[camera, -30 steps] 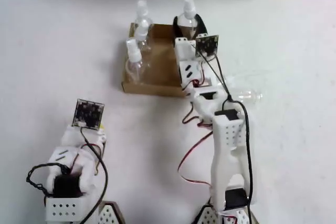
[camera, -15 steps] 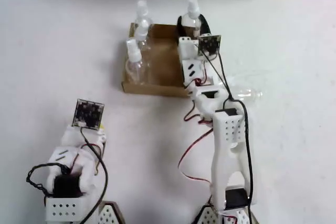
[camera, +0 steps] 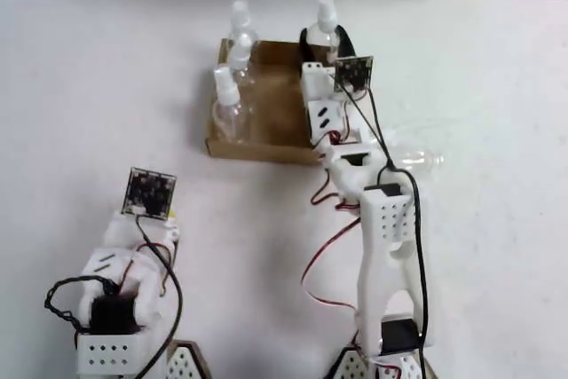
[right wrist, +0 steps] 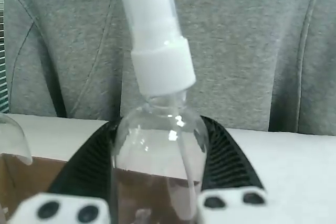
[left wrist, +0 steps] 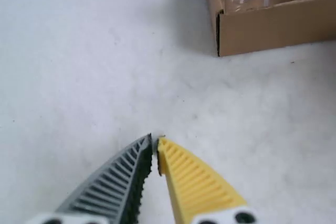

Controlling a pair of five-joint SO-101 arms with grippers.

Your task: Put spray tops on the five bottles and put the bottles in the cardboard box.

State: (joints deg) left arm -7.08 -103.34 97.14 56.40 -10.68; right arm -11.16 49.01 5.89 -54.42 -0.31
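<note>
Presently, in the right gripper [camera: 326, 49], a clear bottle [camera: 326, 31] with a white spray top [right wrist: 157, 40], upright, pinched round the belly between two black fingers [right wrist: 84, 166], spread just wide enough for it and pressed to either side. Held at the far right corner of the cardboard box [camera: 257, 146], at about rim height; hard to tell whether resting on the floor of the box or hanging above it. Along the box's left side, three more capped bottles [camera: 229, 104], standing close together in a row from near to far. Out on the white table [camera: 89, 86], just beside the right arm and outside the box, a fifth bottle [camera: 415, 162] lying on its side, neck too faint to judge. Over at the near left, the left gripper [left wrist: 156, 142] closed tight with nothing between, grey finger [left wrist: 121, 177] against yellow finger [left wrist: 194, 182] tip to tip, low over bare table, apart from the near corner of the box.
</note>
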